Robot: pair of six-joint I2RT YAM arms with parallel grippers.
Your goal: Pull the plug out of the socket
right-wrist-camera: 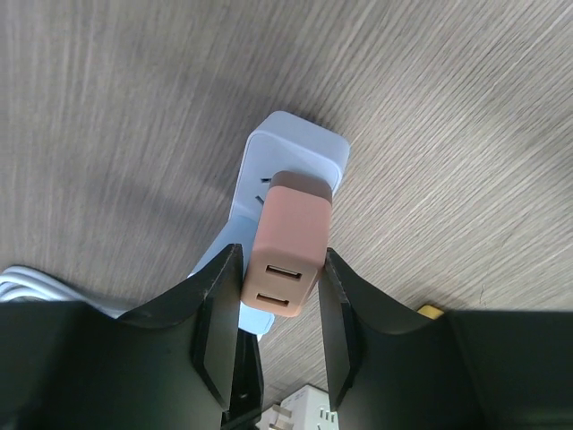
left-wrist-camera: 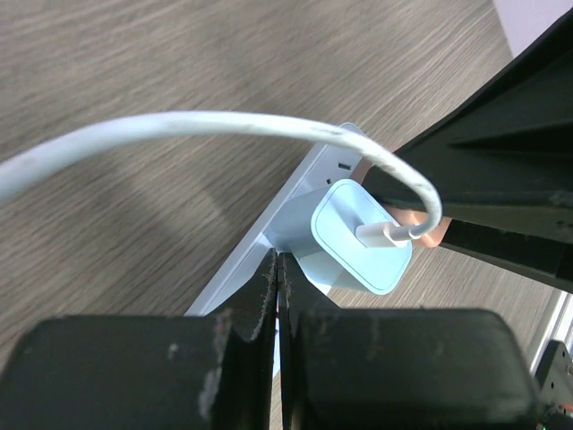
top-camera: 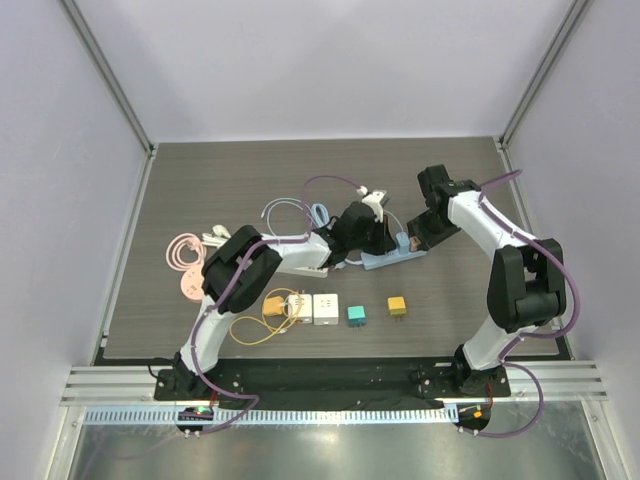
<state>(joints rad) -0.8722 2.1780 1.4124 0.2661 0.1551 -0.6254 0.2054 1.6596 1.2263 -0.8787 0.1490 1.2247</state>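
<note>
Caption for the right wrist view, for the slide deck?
Jaws of the right gripper clamp the pink two-port USB charger plugged into the pale blue power strip on the wood-grain table.

Grey-brown wood grain runs across the surface (top-camera: pixel 200 190). The socket strip (right-wrist-camera: pixel 295 148) is pale blue, the plug (right-wrist-camera: pixel 291 251) salmon pink, the charger (left-wrist-camera: pixel 363 237) light blue, its cable (left-wrist-camera: pixel 179 125) white. The left gripper (left-wrist-camera: pixel 276 269) and right gripper (right-wrist-camera: pixel 278 260) are black. There is 1 yellow adapter (top-camera: pixel 397 305), 1 teal adapter (top-camera: pixel 356 315) and 2 white adapters (top-camera: pixel 326 308).
</note>
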